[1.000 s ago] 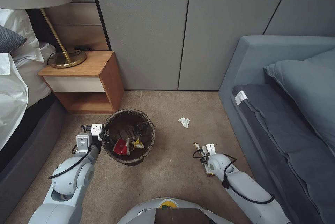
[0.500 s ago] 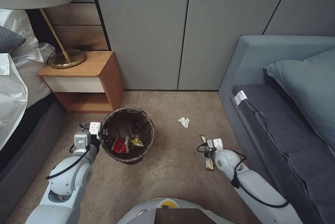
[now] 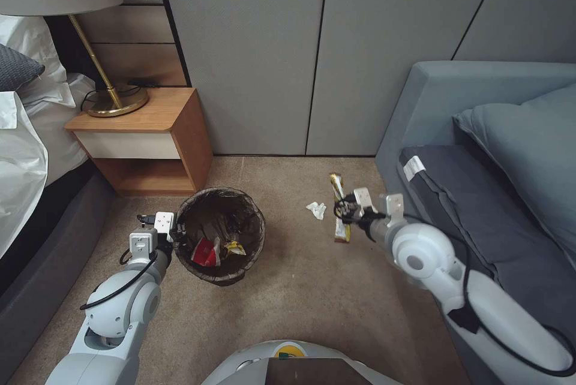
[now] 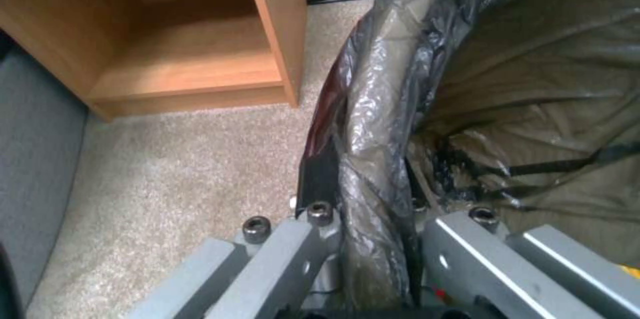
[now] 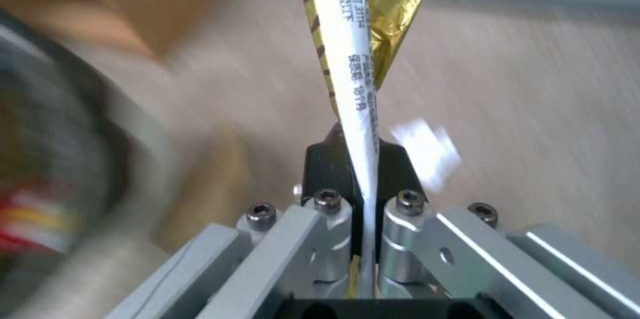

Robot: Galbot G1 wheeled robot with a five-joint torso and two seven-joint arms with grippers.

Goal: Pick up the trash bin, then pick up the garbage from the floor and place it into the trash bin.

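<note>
Right tool [image 3: 343,212] clamps gold foil snack-bar wrapper [image 3: 338,208], long axis upright, right of bag-lined dark bin [image 3: 221,235]; left tool [image 3: 177,235] clamps the bin rim.

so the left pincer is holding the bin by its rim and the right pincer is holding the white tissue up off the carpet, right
Not quite. The right pincer is shut on a gold snack-bar wrapper, not the tissue; the right wrist view shows it clamped there. The white tissue lies on the carpet in the head view. The left pincer does grip the trash bin by its rim.
</note>
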